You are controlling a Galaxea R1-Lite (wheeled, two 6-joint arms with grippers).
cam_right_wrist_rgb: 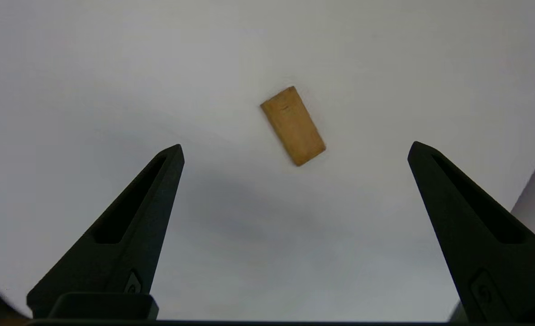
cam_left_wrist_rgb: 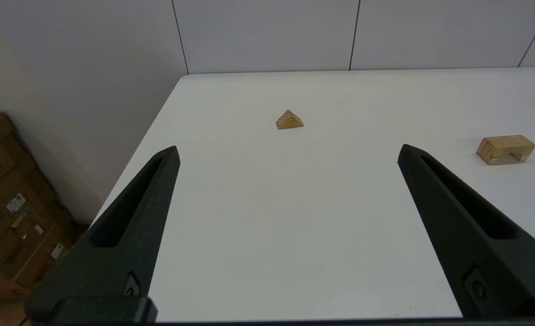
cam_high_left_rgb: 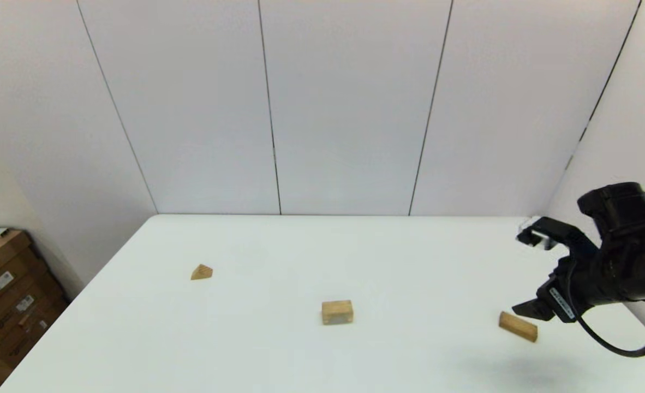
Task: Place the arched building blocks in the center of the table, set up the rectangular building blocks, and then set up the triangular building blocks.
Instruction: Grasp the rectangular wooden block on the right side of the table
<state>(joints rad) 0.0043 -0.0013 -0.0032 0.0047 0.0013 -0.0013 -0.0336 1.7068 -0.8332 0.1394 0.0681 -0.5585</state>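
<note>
**Rectangular block: pickup pending**

My right gripper hovers, fingers spread, over the rectangular block, lying flat near right. Arched block sits central; triangular block far left. Left gripper parked, spread. Next, I judge: descend, align, pinch.

A lab test bay: white panel walls, stacked cardboard boxes.
</note>
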